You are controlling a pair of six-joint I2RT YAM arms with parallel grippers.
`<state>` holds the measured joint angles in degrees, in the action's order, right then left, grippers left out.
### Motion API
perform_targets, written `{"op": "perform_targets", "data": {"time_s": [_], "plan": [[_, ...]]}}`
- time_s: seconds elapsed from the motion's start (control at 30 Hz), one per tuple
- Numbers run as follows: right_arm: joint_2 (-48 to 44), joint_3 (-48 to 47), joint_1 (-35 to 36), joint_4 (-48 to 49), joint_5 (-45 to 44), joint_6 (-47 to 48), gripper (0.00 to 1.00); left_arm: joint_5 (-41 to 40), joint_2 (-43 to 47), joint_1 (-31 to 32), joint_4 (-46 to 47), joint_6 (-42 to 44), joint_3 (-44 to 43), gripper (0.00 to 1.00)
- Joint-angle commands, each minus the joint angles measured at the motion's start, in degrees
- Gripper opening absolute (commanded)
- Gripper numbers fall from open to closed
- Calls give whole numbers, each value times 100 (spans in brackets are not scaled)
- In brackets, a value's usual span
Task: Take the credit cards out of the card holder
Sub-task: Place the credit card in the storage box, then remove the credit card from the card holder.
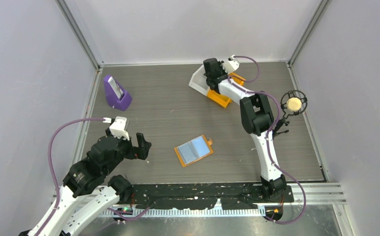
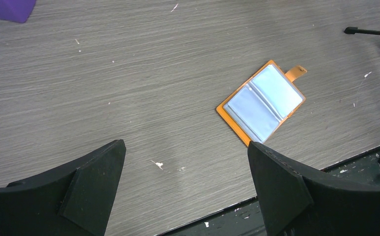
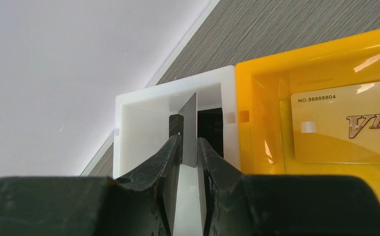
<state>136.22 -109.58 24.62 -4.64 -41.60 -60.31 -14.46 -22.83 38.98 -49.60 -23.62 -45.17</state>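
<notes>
The right claw (image 3: 189,142) hung over a white bin (image 3: 143,113), its jaws only narrowly apart with a thin grey card (image 3: 190,123) standing on edge between them. Whether the pads gripped the card or only flanked it, I could not tell from the wrist view. Just to the right of that claw sat an orange bin (image 3: 261,98), touching the white one, with a gold card (image 3: 345,123) lying flat inside.

The left claw (image 2: 185,147) was spread wide and held nothing, poised above the table (image 2: 129,73). The card holder (image 2: 261,102) lay ahead of it and to its right, opened flat with both light blue panels up and its tab pointing away.
</notes>
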Motion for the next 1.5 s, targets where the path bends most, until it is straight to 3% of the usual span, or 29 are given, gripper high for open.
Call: {"op": "perform_targets", "data": {"time_s": [0.0,0.53,0.77,1.17,1.3,1.47], "plan": [[-255,-260,-54,-330,-148,210,27,-32,42,4,174,-28,17,100],[-578,-413,-124,130,102,1823,34,18,-33,5,207,-47,14,99],[-1254,29,-73,392,1160,2705,35,26,-279,13,165,-142,-17,99],[-3342,2609,58,-167,3973,2924,37,729,-633,9,503,-1063,377,99],[-3789,3484,425,-390,4908,3039,38,1015,-687,6,781,-1383,675,96],[-4086,4031,1310,-797,5099,3224,39,1103,-828,5,942,-1685,893,96]]}}
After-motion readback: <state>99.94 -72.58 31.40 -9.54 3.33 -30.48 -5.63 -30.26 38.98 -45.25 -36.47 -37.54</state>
